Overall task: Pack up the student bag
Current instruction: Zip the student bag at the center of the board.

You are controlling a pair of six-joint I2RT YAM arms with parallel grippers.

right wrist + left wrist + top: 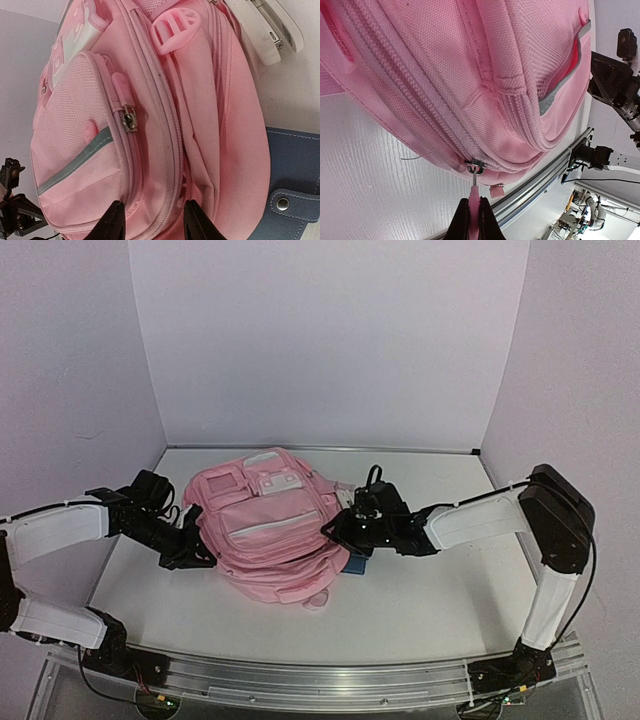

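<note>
**Two grippers at opposite edges of the student bag**

The left gripper [474, 204] is clamped tight on a pink zipper pull [474, 191]. The tab runs straight from the closed fingertips up to a metal slider [478, 165] on the bag's lower zip line, just above the white table [430, 610].

The right gripper [152, 209] stands with its jaws partly apart, astride the zipped edge on the other side. Pink fabric fills the gap between the two dark fingers [114, 220], but whether they pinch it cannot be told.

The student bag [265, 530] – a pink backpack with grey-green trim – lies flat in the middle of the table, front pockets facing up, between the two arms. A pink buckle [175, 27] sits on its side strap. Under its right edge a blue pouch with a snap stud [295, 170] shows, partly covered by the bag.
</note>
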